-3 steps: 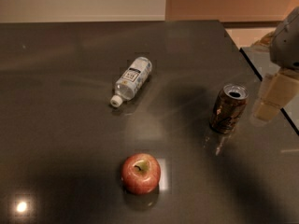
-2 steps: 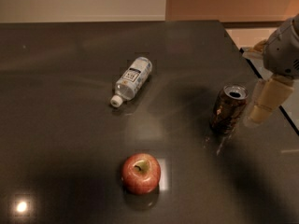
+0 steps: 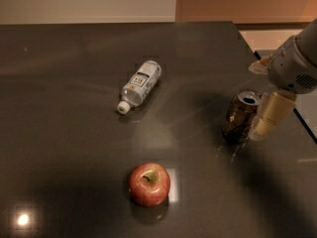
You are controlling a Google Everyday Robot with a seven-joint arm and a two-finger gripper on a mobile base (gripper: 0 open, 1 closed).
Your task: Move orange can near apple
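The orange can (image 3: 239, 117) stands upright on the dark table at the right, its silver top showing. The red apple (image 3: 149, 184) sits at the front centre, well to the left of the can and nearer to me. My gripper (image 3: 262, 125) reaches down from the right edge. It hangs right beside the can's right side, at the can's height, touching it or nearly so. No part of the gripper is hidden behind the can.
A clear plastic bottle (image 3: 140, 84) with a white cap lies on its side at the middle of the dark table (image 3: 69, 133). The table's right edge (image 3: 302, 118) runs just behind the gripper. Pale floor shows beyond it.
The gripper has moved left and slightly down, from a gap beside the can to right against its right side. The can, apple and bottle have not moved.
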